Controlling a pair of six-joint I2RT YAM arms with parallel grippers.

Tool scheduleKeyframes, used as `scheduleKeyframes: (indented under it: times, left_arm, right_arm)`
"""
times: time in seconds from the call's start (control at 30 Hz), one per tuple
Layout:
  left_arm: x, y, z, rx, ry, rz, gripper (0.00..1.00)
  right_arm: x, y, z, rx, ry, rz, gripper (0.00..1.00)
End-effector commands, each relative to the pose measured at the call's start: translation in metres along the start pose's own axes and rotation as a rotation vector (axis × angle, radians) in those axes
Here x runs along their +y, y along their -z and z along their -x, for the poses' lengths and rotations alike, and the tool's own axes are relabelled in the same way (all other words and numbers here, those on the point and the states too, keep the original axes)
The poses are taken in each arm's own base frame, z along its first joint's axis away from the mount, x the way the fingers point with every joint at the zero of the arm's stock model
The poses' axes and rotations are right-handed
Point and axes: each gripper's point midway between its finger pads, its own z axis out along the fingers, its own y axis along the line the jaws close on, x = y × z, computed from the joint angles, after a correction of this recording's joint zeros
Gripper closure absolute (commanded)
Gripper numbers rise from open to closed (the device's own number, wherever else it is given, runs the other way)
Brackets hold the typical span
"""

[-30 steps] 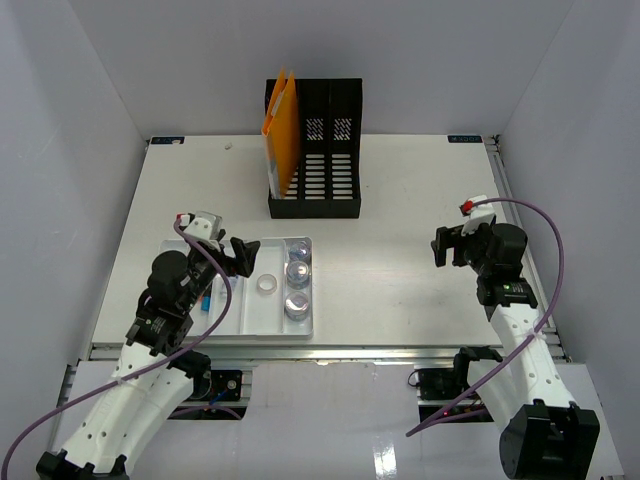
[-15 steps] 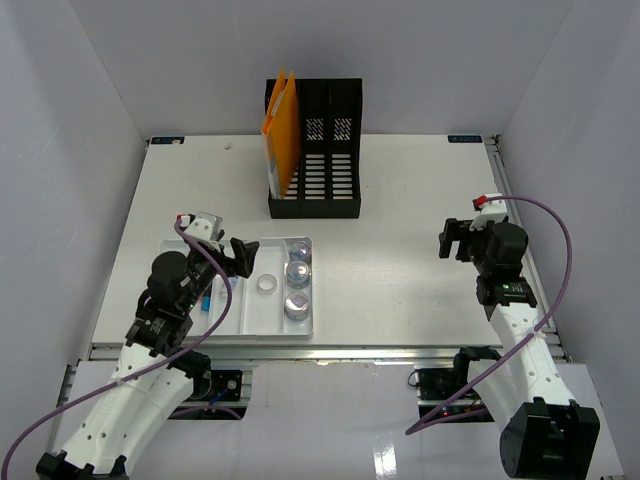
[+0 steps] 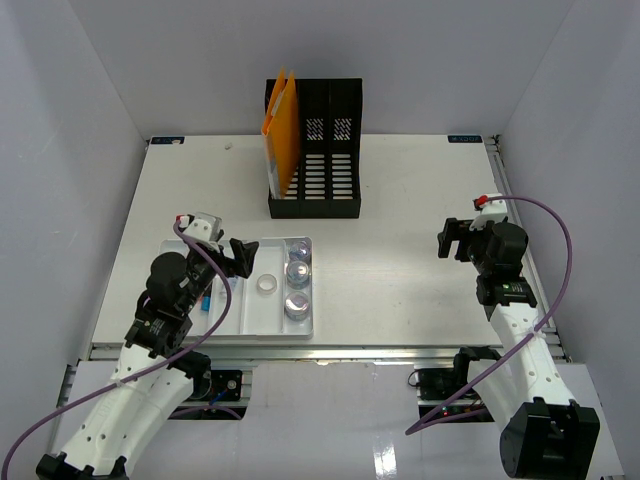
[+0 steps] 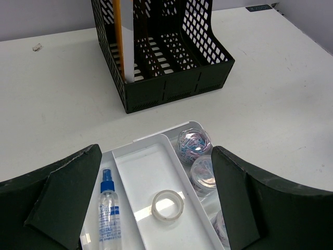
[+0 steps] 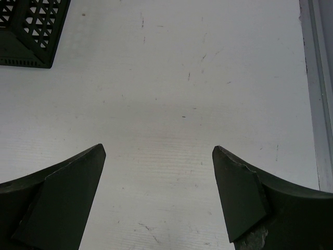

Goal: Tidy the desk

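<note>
The desk [image 3: 390, 230] is a wide white tabletop. My left gripper [image 3: 232, 268] hangs open above a white compartmented tray [image 3: 270, 332] at the near left, with nothing between its fingers. In the left wrist view the left gripper [image 4: 156, 150] frames a clear tape ring [image 4: 167, 204], a small spray bottle [image 4: 109, 208] and round jars of paper clips [image 4: 194, 143]. My right gripper [image 3: 455, 240] is open over bare desk at the right. Only the white surface lies under the right gripper [image 5: 158, 148] in the right wrist view.
A black mesh file organizer [image 3: 313, 150] stands at the back centre, with an orange folder [image 3: 281, 130] in its left slot. Its corner [image 5: 28, 31] shows in the right wrist view. A metal rail [image 5: 317, 94] runs along the desk's right edge. White walls enclose three sides.
The right gripper shifted slightly to the right and farther back, then held still. The left arm and the tray's contents have not moved.
</note>
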Motion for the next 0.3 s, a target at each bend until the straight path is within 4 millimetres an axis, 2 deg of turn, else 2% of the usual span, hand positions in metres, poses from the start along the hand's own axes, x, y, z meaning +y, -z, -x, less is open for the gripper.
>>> scheduleKeyframes:
  times: [0.0, 0.27]
  left_arm:
    - [0.0018, 0.0019, 0.0054, -0.01, -0.009, 0.008, 0.02]
    - [0.0024, 0.0008, 0.0033, -0.002, -0.007, 0.012, 0.02]
  right_arm:
    - [-0.0032, 0.002, 0.0294, -0.08, -0.012, -0.017, 0.1]
    - [-0.0033, 0.0036, 0.0312, -0.083, -0.013, -0.019, 0.1]
